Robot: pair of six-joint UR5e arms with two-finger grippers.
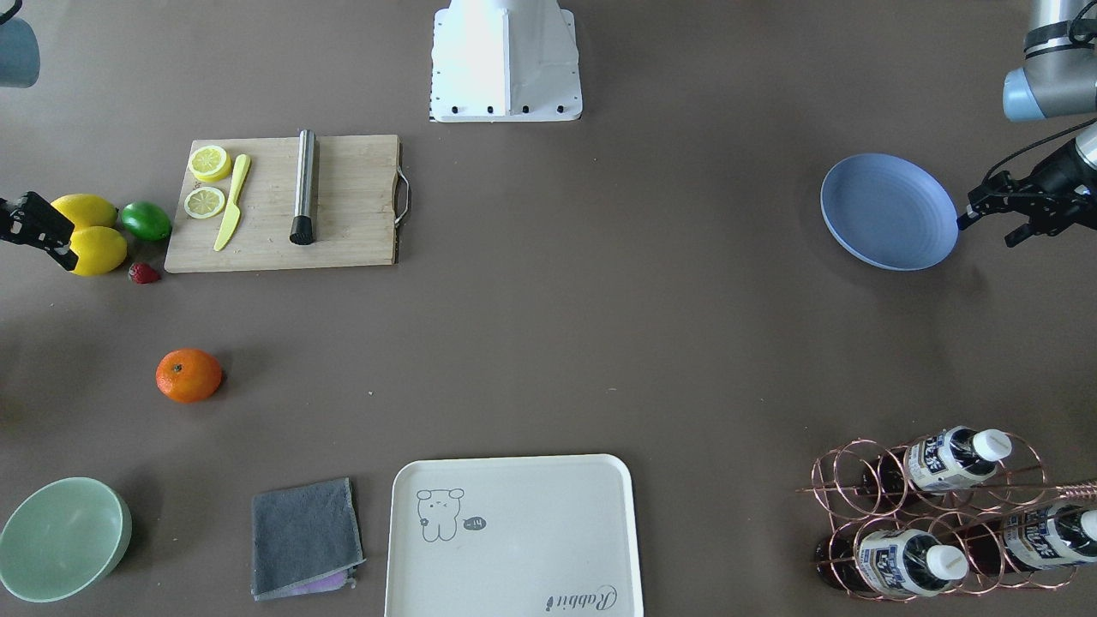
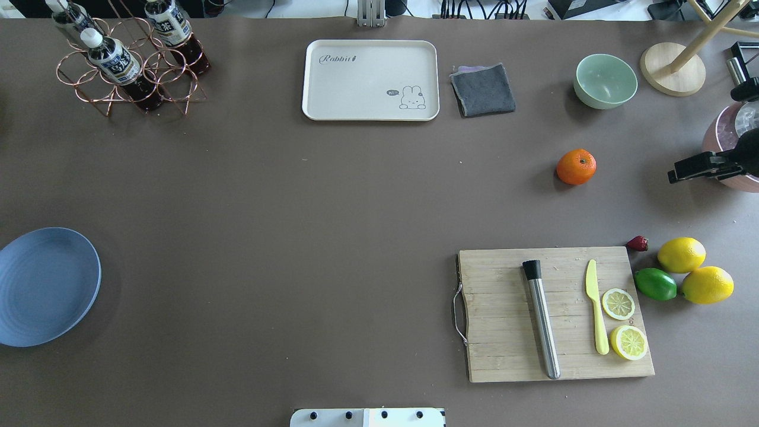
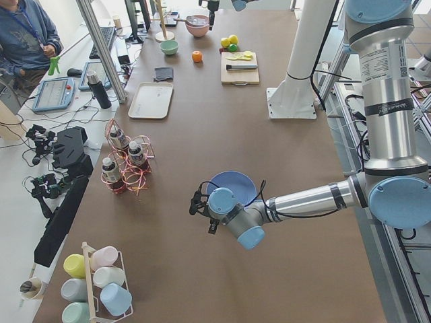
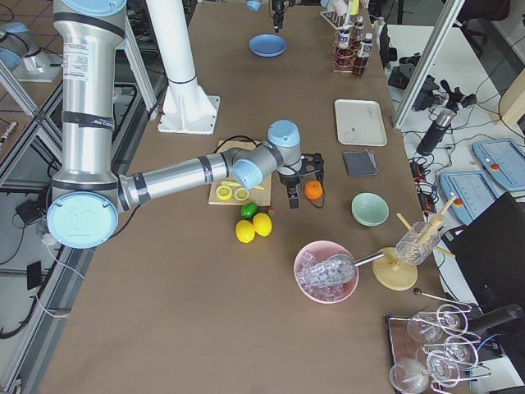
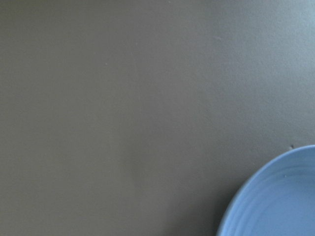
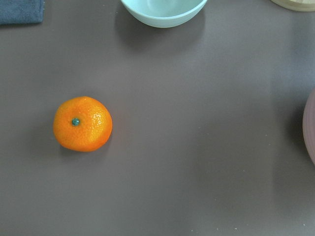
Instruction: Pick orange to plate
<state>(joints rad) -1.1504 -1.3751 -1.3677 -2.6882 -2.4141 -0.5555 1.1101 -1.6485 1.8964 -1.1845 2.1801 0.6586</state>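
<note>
The orange (image 2: 576,166) rests on the brown table, between the mint bowl and the cutting board; the right wrist view has it left of centre (image 6: 82,123). My right gripper (image 2: 682,172) hovers to its right, well apart from it, with its fingers apparently open and empty. The pale-blue plate (image 2: 41,287) lies at the far left edge of the table, with nothing on it. My left gripper (image 1: 994,218) hangs just beside the plate's (image 1: 887,210) outer rim, open and empty. Only a corner of the plate (image 5: 280,201) appears in the left wrist view.
A cutting board (image 2: 554,314) holds a steel rod, a yellow knife and lemon slices. Lemons (image 2: 682,255), a lime (image 2: 655,283) and a strawberry lie beside it. A mint bowl (image 2: 605,80), grey cloth (image 2: 483,89), cream tray (image 2: 370,80) and bottle rack (image 2: 127,65) line the far side.
</note>
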